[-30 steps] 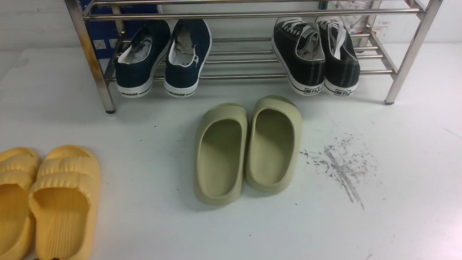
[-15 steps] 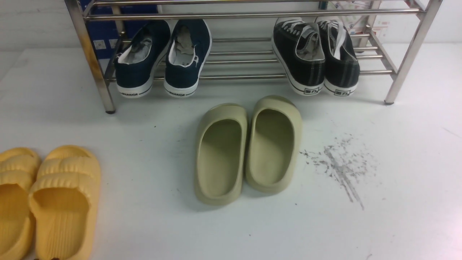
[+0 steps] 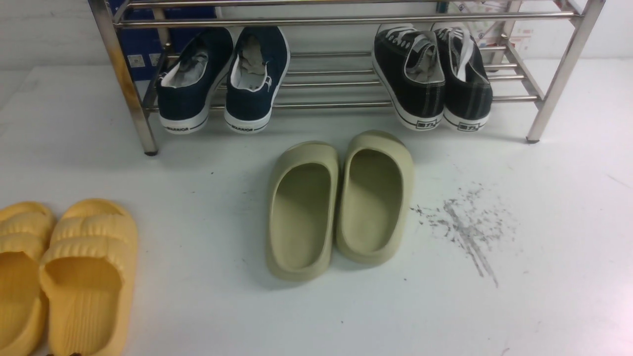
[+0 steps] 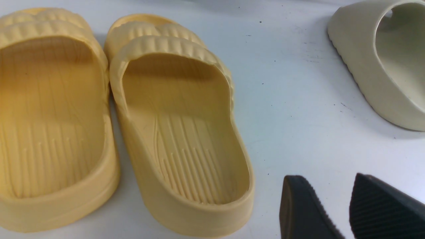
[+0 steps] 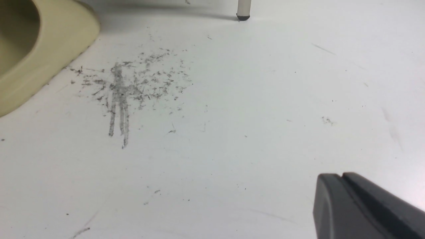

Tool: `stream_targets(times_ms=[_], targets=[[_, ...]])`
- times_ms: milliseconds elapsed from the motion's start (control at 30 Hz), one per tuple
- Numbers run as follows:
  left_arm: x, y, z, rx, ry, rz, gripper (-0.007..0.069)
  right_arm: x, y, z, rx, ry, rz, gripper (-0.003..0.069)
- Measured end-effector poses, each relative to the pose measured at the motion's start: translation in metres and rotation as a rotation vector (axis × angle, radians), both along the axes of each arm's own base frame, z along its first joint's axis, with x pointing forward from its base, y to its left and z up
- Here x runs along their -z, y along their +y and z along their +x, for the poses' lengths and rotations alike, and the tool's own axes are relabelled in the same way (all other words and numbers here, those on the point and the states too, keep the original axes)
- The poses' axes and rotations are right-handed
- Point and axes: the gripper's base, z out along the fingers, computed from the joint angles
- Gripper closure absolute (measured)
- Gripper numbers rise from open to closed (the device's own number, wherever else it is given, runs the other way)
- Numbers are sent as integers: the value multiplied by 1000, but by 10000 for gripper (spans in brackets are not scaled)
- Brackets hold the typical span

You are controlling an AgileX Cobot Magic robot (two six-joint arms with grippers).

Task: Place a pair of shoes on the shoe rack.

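Observation:
The two black canvas sneakers (image 3: pixel 434 79) with white laces and soles stand side by side on the lower bars of the steel shoe rack (image 3: pixel 336 21), at its right end, heels toward me. Neither gripper shows in the front view. In the left wrist view my left gripper (image 4: pixel 327 186) is open and empty, low over the white floor beside the yellow slides (image 4: pixel 176 122). In the right wrist view my right gripper (image 5: pixel 342 177) is shut and empty, over bare floor near a rack leg (image 5: pixel 243 10).
Navy WARRIOR slip-ons (image 3: pixel 222 81) sit on the rack's left end. Olive-green slides (image 3: pixel 341 202) lie on the floor in front of the rack's middle. Yellow slides (image 3: pixel 64 277) lie at the near left. Grey scuff marks (image 3: pixel 465 222) lie right of the green slides.

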Motion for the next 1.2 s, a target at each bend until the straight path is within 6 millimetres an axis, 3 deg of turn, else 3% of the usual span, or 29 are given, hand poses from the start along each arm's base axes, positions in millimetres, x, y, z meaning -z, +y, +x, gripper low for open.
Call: stream_targets(times_ms=[1200], targets=[[0,0,0,0,0,0,386,0,0,0,0,-2,-1,547]])
